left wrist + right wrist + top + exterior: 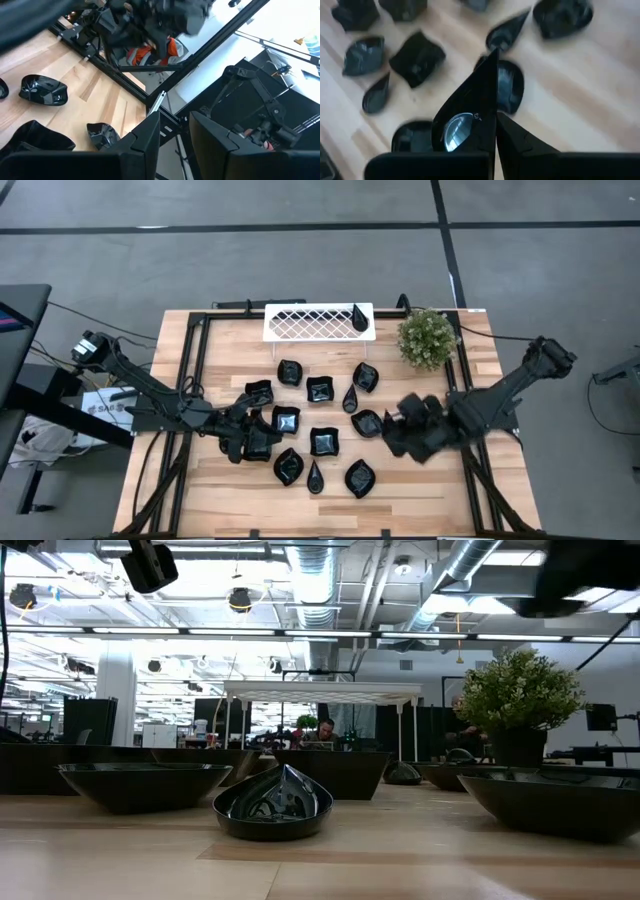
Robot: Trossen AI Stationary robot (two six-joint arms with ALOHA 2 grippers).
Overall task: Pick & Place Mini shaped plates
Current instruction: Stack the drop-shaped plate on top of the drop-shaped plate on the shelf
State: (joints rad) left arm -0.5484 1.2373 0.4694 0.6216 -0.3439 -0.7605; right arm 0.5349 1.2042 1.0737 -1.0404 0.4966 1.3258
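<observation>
table: pale wood top (420,490) in a black frame, on grey floor with dark tape lines.
room: the low view looks level across the wood into a bright hall with ceiling ducts and strip lights; a person sits far back.
tray: white lattice tray (318,321) at the far edge, one teardrop plate (359,317) on its right end.
plant: small green plant (427,337) at the far right corner.
plates: black plates (320,389) scattered over the middle of the table, between the two arms; square, leaf and teardrop shapes, mostly apart from each other.
open room: bare wood along the near edge and at both near corners; bare wood between tray and the plate cluster.
left gripper: left gripper (252,442) raised at the left side of the cluster, over a plate there; fingers (145,142) stand partly apart, with nothing seen between them.
right gripper: right gripper (392,436) at the right side of the cluster; fingers pressed together with no gap, a teardrop plate (507,85) pinched at the tips, held above the wood.
</observation>
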